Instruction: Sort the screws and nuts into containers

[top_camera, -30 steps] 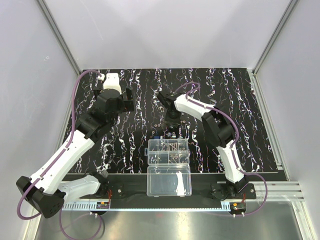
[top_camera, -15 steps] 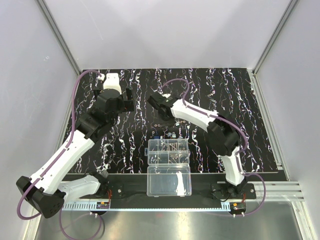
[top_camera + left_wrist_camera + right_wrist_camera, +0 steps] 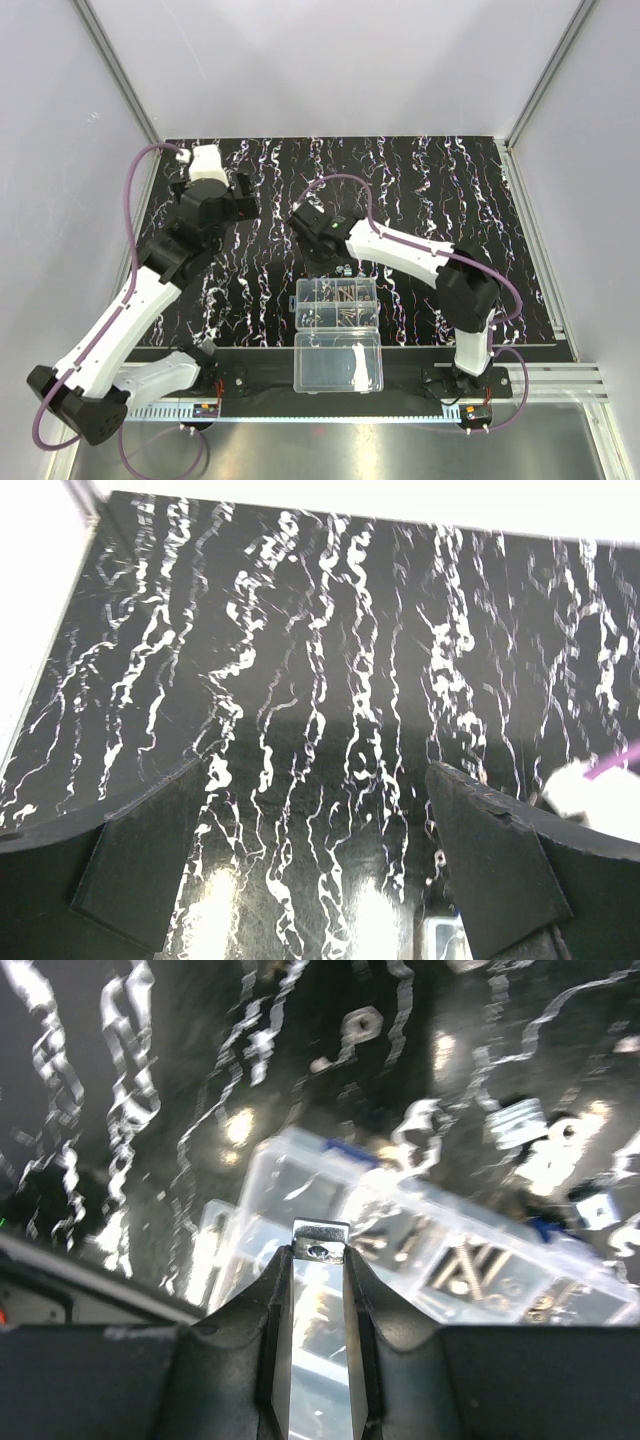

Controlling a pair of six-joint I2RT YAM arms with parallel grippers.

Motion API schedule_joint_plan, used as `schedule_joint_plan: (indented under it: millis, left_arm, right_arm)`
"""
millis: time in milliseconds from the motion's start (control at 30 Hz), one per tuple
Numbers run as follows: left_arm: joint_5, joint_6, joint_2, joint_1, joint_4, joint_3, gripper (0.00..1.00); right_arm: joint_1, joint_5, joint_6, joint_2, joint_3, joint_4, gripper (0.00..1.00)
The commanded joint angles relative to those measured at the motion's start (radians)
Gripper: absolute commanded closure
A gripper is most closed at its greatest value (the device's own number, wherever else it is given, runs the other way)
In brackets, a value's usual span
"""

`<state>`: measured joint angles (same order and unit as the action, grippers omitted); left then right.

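Observation:
My right gripper (image 3: 319,1257) is shut on a small square silvery nut (image 3: 320,1240) pinched between its fingertips. It holds the nut above the mat, with the clear organizer box (image 3: 440,1260) below and beyond it. From above, the right gripper (image 3: 306,221) is behind and left of the containers (image 3: 337,302), which hold several screws (image 3: 350,294). More loose nuts (image 3: 361,1022) and other silvery pieces (image 3: 520,1120) lie on the mat. My left gripper (image 3: 315,815) is open and empty over bare mat at the far left (image 3: 228,199).
The undivided clear lid half (image 3: 339,362) lies open toward the near edge. A small blue piece (image 3: 313,270) and loose bits (image 3: 343,268) sit just behind the box. The black white-streaked mat (image 3: 450,190) is bounded by white walls.
My right gripper has swung left and slightly forward from the loose pieces behind the box. My left arm has shifted a little left and back.

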<state>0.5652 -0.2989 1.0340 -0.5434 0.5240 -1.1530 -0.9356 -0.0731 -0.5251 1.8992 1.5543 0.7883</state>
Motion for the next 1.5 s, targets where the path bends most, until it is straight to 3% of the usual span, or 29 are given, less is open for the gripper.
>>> schedule_joint_plan:
  millis: [0, 633, 700, 800, 833, 967, 1233, 1467]
  left_arm:
    - [0.045, -0.051, -0.055, 0.029, -0.058, 0.010, 0.01]
    - [-0.028, -0.072, -0.051, 0.069, -0.065, 0.013, 0.01]
    - [-0.031, -0.071, -0.051, 0.071, -0.067, 0.013, 0.01]
    - [-0.037, -0.072, -0.048, 0.069, -0.067, 0.015, 0.01]
    - [-0.039, -0.072, -0.048, 0.069, -0.067, 0.015, 0.01]
    - [-0.045, -0.069, -0.048, 0.071, -0.068, 0.015, 0.01]
    - [-0.036, -0.068, -0.054, 0.069, -0.070, 0.016, 0.01]
    - [-0.041, -0.069, -0.057, 0.071, -0.073, 0.018, 0.01]
  right_arm:
    - [-0.028, 0.047, 0.020, -0.020, -0.002, -0.040, 0.99]
    - [-0.068, 0.104, 0.022, 0.072, 0.007, -0.043, 0.97]
    - [-0.068, 0.105, 0.019, 0.075, -0.005, -0.047, 0.94]
    - [-0.066, 0.111, 0.016, 0.069, -0.005, -0.055, 0.81]
    - [-0.066, 0.111, 0.016, 0.060, -0.003, -0.058, 0.72]
    - [-0.068, 0.105, 0.017, 0.047, 0.015, -0.060, 0.55]
    - [-0.036, 0.013, 0.030, 0.014, 0.090, -0.001, 0.43]
    - [0.205, -0.031, -0.023, -0.009, 0.066, 0.078, 0.44]
